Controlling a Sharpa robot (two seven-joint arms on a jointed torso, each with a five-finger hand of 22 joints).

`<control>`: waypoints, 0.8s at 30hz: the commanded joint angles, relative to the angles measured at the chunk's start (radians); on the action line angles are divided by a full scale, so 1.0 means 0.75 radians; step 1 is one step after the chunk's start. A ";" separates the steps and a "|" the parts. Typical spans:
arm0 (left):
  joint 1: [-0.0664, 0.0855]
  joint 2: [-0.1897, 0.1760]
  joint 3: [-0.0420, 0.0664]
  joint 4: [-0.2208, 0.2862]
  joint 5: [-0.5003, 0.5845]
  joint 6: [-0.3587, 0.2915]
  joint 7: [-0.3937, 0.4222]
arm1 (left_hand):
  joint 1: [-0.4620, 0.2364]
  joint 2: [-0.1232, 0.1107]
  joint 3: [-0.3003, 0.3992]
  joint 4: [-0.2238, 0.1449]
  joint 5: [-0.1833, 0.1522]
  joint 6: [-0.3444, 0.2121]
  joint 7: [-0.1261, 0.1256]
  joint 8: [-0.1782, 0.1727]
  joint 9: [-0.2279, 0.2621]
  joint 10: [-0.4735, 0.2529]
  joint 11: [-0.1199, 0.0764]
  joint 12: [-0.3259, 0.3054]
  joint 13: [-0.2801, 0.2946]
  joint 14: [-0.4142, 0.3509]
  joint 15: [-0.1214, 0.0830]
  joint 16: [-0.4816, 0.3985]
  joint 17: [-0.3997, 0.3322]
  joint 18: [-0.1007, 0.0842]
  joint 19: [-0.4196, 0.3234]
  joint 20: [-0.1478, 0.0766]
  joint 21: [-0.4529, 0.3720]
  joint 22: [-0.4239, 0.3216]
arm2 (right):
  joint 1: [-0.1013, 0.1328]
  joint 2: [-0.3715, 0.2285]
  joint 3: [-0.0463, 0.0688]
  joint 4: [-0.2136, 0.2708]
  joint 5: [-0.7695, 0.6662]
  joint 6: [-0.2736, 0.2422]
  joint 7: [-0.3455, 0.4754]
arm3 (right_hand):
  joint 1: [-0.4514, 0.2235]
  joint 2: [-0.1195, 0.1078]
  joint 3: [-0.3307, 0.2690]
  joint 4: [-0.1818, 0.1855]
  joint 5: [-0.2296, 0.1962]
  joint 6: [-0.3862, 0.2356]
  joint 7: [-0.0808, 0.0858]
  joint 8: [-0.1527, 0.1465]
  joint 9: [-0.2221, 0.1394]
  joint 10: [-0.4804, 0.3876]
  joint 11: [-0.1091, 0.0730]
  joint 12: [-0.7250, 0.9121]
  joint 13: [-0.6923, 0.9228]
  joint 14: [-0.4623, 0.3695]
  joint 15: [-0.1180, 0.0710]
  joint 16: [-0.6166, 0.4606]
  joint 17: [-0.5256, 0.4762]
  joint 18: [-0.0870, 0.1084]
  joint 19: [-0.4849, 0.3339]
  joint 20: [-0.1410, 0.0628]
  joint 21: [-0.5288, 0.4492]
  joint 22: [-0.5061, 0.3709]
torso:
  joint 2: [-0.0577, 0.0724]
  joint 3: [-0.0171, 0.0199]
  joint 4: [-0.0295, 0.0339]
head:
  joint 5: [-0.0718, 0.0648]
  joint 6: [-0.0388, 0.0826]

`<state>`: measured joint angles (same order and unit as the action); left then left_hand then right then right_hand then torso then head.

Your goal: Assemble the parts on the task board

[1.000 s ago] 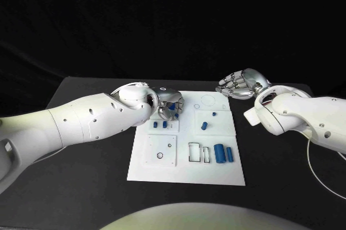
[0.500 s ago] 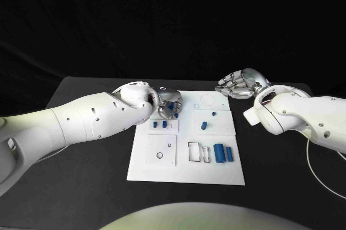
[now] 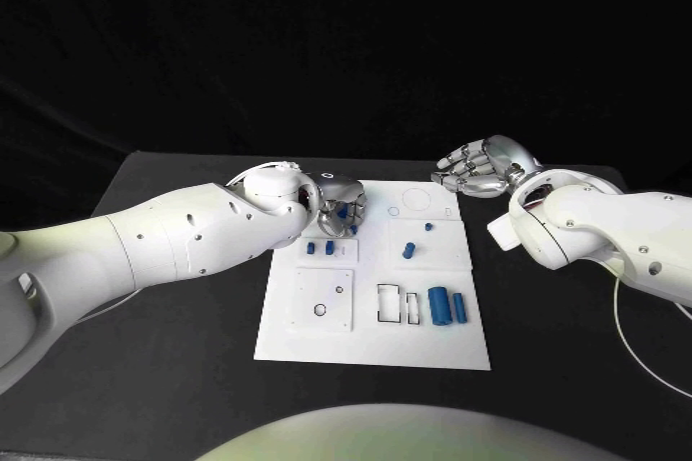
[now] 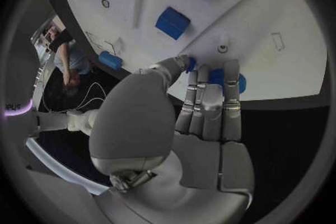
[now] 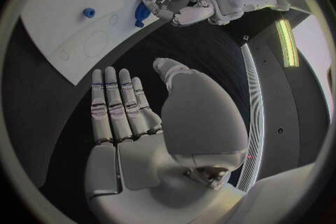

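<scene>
Blue part grasped in left hand fingers over task board far edge; right hand released, beside board. Next, likely: seating it.

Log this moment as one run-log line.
left hand: pinching small blue part over far-left corner of white task board | right hand: open, beyond board's far-right corner | black table

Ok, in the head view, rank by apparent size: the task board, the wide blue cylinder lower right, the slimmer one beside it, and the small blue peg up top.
1. task board
2. wide blue cylinder
3. slimmer cylinder, similar length but narrower
4. small blue peg
</scene>
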<state>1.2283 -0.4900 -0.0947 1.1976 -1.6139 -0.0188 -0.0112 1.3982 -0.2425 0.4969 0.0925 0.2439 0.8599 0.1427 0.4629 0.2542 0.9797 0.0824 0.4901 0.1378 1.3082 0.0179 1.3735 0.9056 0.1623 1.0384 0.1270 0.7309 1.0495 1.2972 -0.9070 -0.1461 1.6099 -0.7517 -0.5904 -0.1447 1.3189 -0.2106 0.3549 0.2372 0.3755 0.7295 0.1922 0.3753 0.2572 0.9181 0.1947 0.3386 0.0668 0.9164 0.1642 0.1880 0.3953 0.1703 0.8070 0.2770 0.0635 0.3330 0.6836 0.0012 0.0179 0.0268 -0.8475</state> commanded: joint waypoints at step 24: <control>-0.007 0.000 -0.003 -0.007 0.060 -0.011 0.024 | 0.026 0.080 0.068 -0.066 -0.048 0.126 -0.019 -0.043 0.026 0.148 -0.023 -0.123 -0.039 0.069 -0.027 0.055 0.078 0.012 0.054 -0.028 0.091 0.098 | -0.001 0.001 0.000 0.001 -0.032 0.036 -0.009 | 0.023 -0.003 0.022 -0.007 0.006 0.001 0.069 0.018 -0.002 0.001 -0.004 0.008 0.000 -0.006 0.000 -0.002 -0.007 0.015 0.003 0.004 0.005 -0.010 | -0.001 0.0015 -0.0001 | 0.002 -0.003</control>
<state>1.2266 -0.4912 -0.0949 1.1918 -1.5856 -0.0223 -0.0069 1.4197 -0.1925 0.5459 0.0433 0.2114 0.9473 0.1267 0.4343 0.2718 1.0855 0.0658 0.3994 0.1095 1.3542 -0.0040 1.4084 0.9639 0.1622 1.0725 0.1039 0.7967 1.1217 1.2973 -0.9071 -0.1461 1.6096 -0.7598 -0.5797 -0.1492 1.3273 -0.2112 0.3647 0.2330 0.3754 0.7295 0.1922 0.3830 0.2573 0.9181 0.1946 0.3386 0.0668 0.9164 0.1642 0.1880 0.3917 0.1703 0.8070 0.2770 0.0635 0.3269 0.6823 0.0023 0.0177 0.0278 -0.8491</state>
